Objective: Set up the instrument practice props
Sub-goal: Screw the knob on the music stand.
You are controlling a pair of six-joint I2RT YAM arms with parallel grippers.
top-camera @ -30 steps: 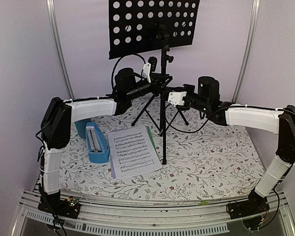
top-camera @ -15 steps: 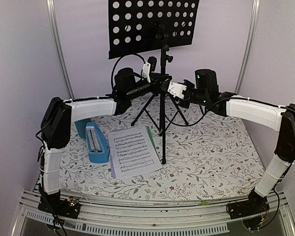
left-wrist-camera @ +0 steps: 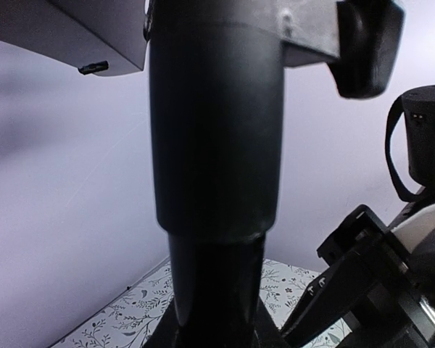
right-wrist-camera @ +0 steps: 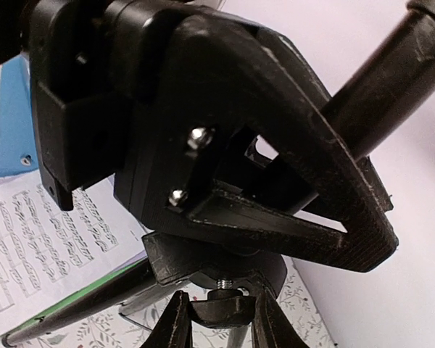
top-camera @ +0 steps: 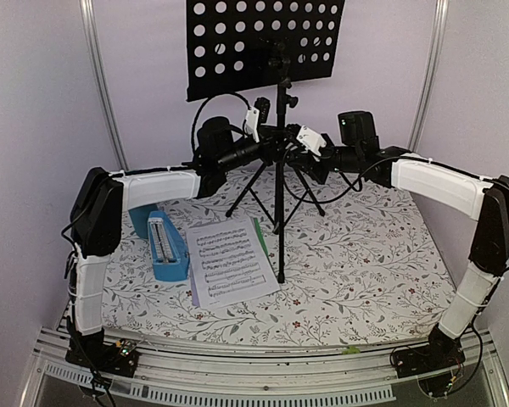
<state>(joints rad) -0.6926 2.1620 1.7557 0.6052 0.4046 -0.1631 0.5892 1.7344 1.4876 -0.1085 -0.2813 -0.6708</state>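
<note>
While the left tool (top-camera: pixel 275 136) is clamped on the upright tube of the black tripod music stand (top-camera: pixel 280 212), just above the hub where the legs spread, the right tool (right-wrist-camera: pixel 223 303) comes in from the other side. Its two fingers stand narrowly apart on either side of a small thumbscrew (right-wrist-camera: pixel 228 310) on the side of that hub. They look to touch it, but I cannot tell whether they actually pinch it.

The stand rests on its tripod legs (top-camera: pixel 250 191) toward the back of the flower-patterned desk (top-camera: pixel 365 263), with its perforated plate (top-camera: pixel 263 42) high above both arms and tilted. Nearer the arm bases, the sheet-music pages (top-camera: pixel 229 259) lie flat just beside the foot of the near leg. The small blue metronome (top-camera: pixel 165 246) lies close on their left, apparently on its back.

By my reading the stand is stiff and fairly light but top-heavy, since the wide plate sits far above the feet. The low hold on the tube near the hub suits it. The painted tube looks smooth, so it may twist or slide in the pads. The thumbscrew is small and wants a centred, square pinch. The pages will be thin and floppy, best taken by a free edge. The metronome is rigid and can be taken across its sides.
</note>
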